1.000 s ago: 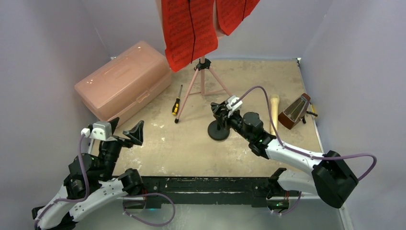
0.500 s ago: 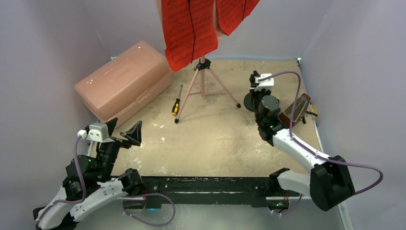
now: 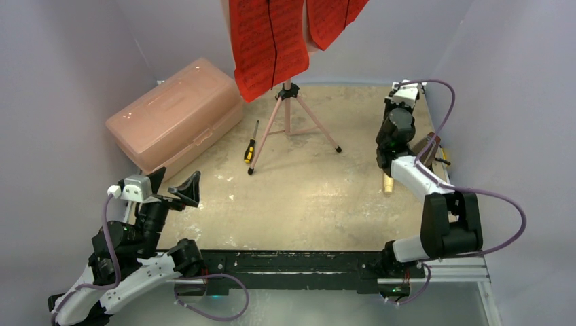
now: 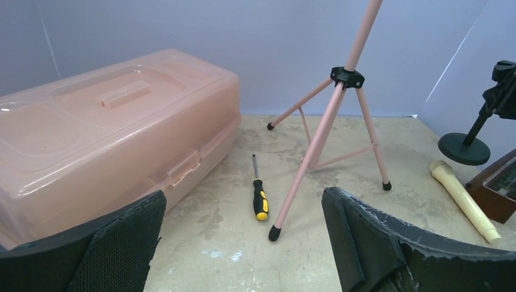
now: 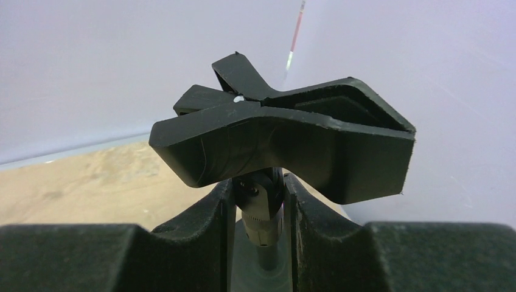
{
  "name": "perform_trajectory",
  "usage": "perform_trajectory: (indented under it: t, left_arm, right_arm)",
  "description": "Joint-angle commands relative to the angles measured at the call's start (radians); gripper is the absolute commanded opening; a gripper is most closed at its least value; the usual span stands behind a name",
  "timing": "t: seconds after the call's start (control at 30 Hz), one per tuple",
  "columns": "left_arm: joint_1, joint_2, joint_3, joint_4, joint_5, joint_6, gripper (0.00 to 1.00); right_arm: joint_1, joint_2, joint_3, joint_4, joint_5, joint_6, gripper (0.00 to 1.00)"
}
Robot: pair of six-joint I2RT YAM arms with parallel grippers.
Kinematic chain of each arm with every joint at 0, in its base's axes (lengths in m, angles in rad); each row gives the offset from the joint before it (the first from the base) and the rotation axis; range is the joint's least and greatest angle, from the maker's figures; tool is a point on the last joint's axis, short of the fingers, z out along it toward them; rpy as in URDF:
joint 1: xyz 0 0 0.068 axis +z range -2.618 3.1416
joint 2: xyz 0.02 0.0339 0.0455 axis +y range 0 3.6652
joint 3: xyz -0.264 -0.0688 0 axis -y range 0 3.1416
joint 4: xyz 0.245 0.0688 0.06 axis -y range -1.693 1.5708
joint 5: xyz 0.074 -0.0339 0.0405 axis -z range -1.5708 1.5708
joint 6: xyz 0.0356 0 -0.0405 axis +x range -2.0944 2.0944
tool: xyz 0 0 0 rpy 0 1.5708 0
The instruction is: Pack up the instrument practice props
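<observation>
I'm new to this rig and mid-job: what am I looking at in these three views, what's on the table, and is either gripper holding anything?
You are driving two robot arms, each ending in a two-finger gripper. The wide picture looks down from above and behind them. The other two come from a camera on each wrist.

On the table lie a pink box, a screwdriver, a cream microphone and a brown metronome. A pink tripod stand holds red pages.

The left gripper is open and empty. The right gripper, reaching into the far right corner, is shut on the stem of a black stand with a clip on top and a round base.
</observation>
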Motion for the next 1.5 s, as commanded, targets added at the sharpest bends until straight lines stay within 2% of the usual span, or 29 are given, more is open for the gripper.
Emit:
perform_trajectory:
  t: [0.0, 0.33, 0.57, 0.97, 1.1, 1.47]
  left_arm:
    - [0.000, -0.008, -0.005, 0.037, 0.004, 0.024, 0.99]
    - [0.000, -0.006, -0.006, 0.039, 0.004, 0.024, 0.99]
    - [0.000, -0.004, -0.006, 0.039, 0.001, 0.025, 0.99]
    - [0.000, -0.008, -0.006, 0.035, 0.007, 0.022, 0.99]
    - [0.000, -0.009, -0.005, 0.033, 0.009, 0.020, 0.99]
    - [-0.001, -0.012, -0.004, 0.028, 0.020, 0.016, 0.99]
  right_arm:
    - [-0.065, 0.046, 0.111, 0.125, 0.031, 0.007, 0.00]
    - [-0.189, 0.212, 0.227, 0.082, 0.025, 0.093, 0.00]
    - [-0.229, 0.285, 0.237, 0.078, 0.019, 0.114, 0.00]
    - [-0.246, 0.332, 0.242, 0.005, -0.020, 0.178, 0.09]
    - [-0.247, 0.324, 0.230, -0.005, -0.022, 0.184, 0.19]
    - [-0.247, 0.188, 0.127, -0.031, -0.047, 0.256, 0.62]
